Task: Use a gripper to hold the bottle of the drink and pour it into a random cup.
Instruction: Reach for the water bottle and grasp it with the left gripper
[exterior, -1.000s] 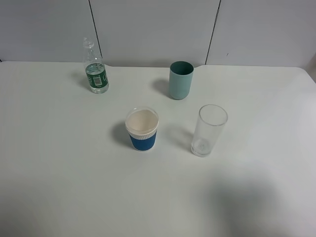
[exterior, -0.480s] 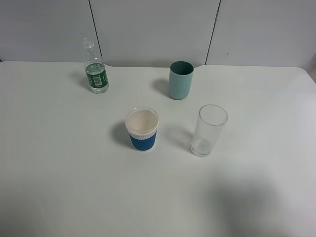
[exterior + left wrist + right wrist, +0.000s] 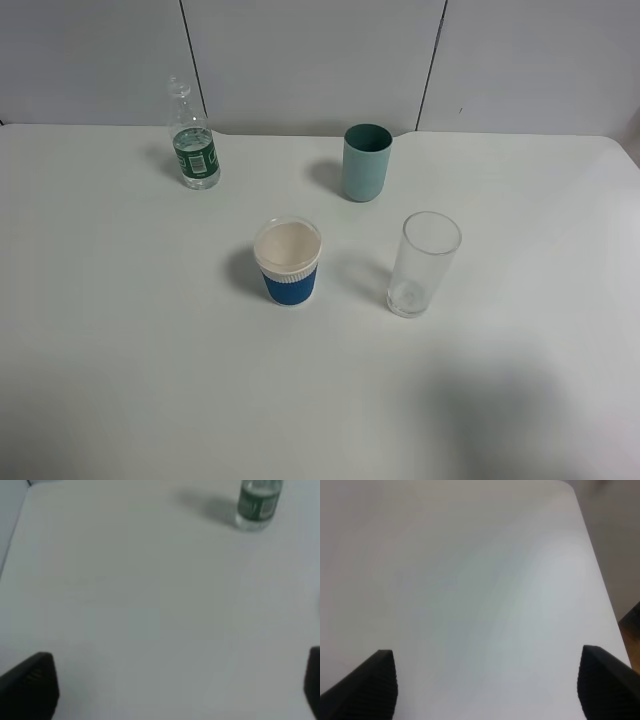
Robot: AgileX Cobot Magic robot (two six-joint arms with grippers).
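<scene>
Only the left gripper moved; left gripper point(image 3: 178, 656) and right gripper point(image 3: 485, 651) gape over white table point(image 3: 120, 330) below grey wall point(image 3: 310, 60).

The table point(image 3: 120, 340) is showing a smooth, matt white top. The bottle of the drink point(image 3: 196, 152) is looking like clear, glossy plastic with a dark green printed label. The cup point(image 3: 366, 168) is appearing opaque, smooth and teal. The clear tumbler point(image 3: 424, 262) is gleaming like glass. The white cup point(image 3: 289, 250) is wearing a matt blue sleeve.
</scene>
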